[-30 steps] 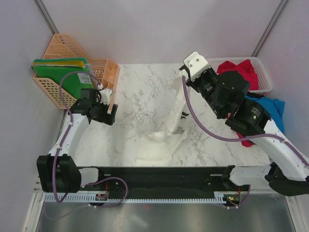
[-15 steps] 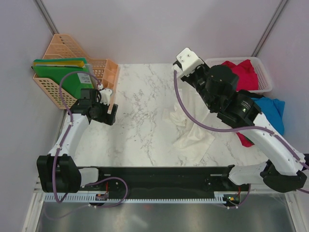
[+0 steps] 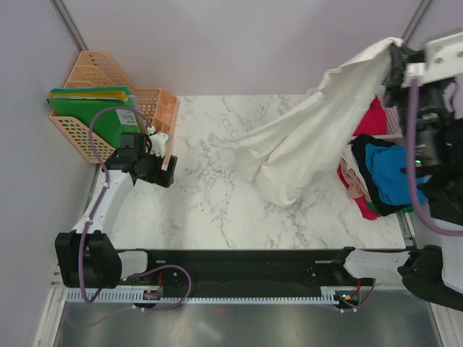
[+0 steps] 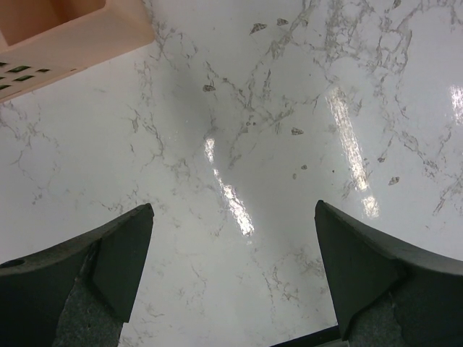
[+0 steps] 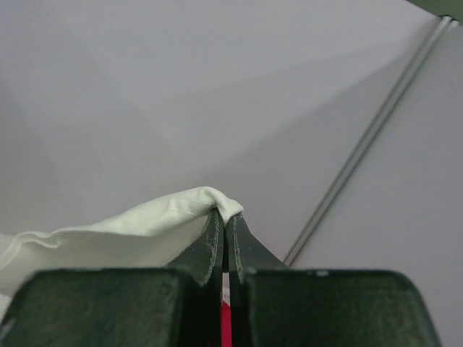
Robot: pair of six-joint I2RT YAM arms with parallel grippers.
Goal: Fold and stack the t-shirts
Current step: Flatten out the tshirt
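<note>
My right gripper (image 3: 395, 59) is raised high at the back right, shut on an edge of the large white t-shirt (image 3: 311, 137). The shirt hangs stretched from there down to the marble table, its lower end trailing at the middle. In the right wrist view the jaws (image 5: 226, 217) pinch a white fold (image 5: 116, 235), with a strip of red showing below. A pile of t-shirts lies at the right edge: bright blue (image 3: 387, 173), black (image 3: 362, 147), red (image 3: 372, 116) and pale beige (image 3: 353, 182). My left gripper (image 3: 163, 172) (image 4: 235, 210) hovers open over bare marble at the left.
A peach mesh basket (image 3: 155, 101) with green folders (image 3: 90, 116) stands at the back left; its corner (image 4: 65, 36) lies just beyond my left gripper. A white mesh basket (image 3: 396, 119) sits behind the pile at the right. Grey walls enclose the table (image 3: 210, 210).
My right arm has swung up and to the right, hauling the white t-shirt off the table's middle until it hangs stretched. The left arm has not moved.
</note>
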